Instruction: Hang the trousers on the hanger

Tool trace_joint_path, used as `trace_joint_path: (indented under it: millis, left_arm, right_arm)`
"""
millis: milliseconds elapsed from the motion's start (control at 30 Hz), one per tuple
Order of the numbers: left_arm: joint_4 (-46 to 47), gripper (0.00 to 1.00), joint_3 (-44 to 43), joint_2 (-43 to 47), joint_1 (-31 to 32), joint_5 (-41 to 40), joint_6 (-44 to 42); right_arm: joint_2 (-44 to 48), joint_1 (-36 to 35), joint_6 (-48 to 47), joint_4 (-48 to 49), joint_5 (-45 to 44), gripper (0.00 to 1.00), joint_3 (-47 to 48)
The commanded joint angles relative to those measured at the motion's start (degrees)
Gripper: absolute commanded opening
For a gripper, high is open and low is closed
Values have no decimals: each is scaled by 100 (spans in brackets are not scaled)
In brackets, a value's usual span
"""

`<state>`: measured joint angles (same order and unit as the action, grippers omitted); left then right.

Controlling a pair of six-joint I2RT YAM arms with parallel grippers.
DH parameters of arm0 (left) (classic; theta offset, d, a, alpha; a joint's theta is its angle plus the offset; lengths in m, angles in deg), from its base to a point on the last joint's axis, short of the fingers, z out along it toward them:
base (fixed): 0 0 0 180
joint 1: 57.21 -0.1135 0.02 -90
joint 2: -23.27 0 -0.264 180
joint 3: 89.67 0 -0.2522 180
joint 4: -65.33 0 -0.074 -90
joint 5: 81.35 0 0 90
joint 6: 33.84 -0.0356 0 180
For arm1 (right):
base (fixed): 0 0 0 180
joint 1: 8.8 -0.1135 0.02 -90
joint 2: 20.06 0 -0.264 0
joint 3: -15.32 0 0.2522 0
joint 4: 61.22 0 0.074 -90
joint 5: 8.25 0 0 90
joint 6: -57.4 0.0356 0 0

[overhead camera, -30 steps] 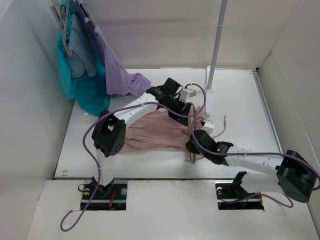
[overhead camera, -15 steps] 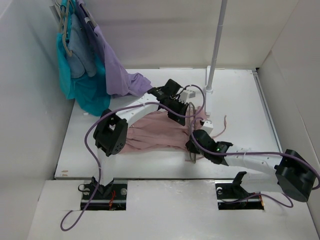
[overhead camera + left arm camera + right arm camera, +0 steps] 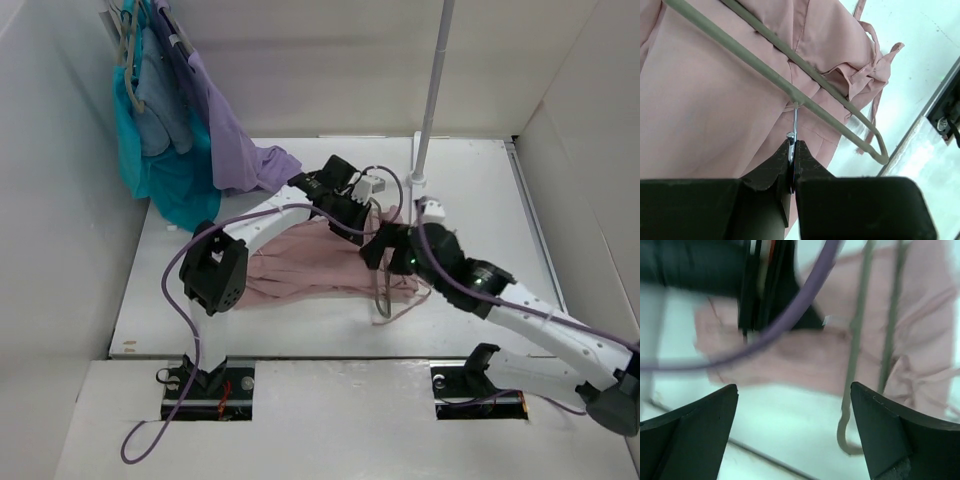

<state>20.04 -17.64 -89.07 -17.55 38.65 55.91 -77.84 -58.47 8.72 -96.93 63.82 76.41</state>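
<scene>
Above trousers (image 3: 300,265): L gripper (image 3: 791,150) tight on hanger (image 3: 830,107) hook (R gripper (image 3: 794,387) wide).

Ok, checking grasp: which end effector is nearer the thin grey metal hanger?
Left. The left end effector grips the hook of the hanger; the right end effector hangs open above it.

Boxed in by plain white panel walls (image 3: 330,70); flat white table (image 3: 480,210) below, slim white upright pole (image 3: 432,90) at back.

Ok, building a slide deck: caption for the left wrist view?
Left gripper pinches the hanger's metal hook, its grey frame over the pink trousers.
</scene>
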Motion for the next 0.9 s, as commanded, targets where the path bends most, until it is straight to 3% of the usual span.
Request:
trace_joint_path:
  millis: [0, 133, 267, 467, 533, 567, 600, 633, 667, 700, 733, 867]
  left_arm:
    - [-222, 0, -27, 388, 15, -460, -335]
    - [-284, 0, -27, 388, 68, -513, -387]
    - [-336, 0, -80, 449, 68, -513, -440]
    - [-336, 0, 43, 625, 68, -697, -441]
    - [-336, 0, 44, 677, 68, -697, -493]
    - [-336, 0, 44, 678, 68, -697, -493]
    - [-336, 0, 44, 678, 68, -697, -493]
    - [-336, 0, 44, 739, 68, -749, -493]
    - [-397, 0, 44, 739, 68, -750, -546]
    - [-398, 0, 44, 800, 68, -802, -546]
    - [-459, 0, 44, 801, 68, -803, -546]
    - [-459, 0, 262, 1125, 68, -1048, -599]
  right_arm:
    - [223, 875, -20, -668, 8, 98, 452]
    - [-153, 2254, 43, -574, 982, 90, 295]
    - [-1304, 3032, -168, -355, 1810, 92, 154]
    - [-2518, 3104, -405, 313, 2486, 95, -31]
    - [-2650, 3104, -405, 481, 2628, 89, -224]
    - [-2651, 3104, -405, 543, 2707, 82, -277]
    - [-2651, 3165, -405, 674, 2707, 60, -381]
    - [-2651, 3165, -405, 727, 2786, 46, -383]
    - [-2651, 3235, -405, 728, 2839, 11, -452]
    - [-2651, 3340, -405, 728, 2839, 11, -453]
    - [-2599, 3411, -405, 728, 2839, 0, -514]
    - [-2108, 3622, -458, 474, 2629, 0, -567]
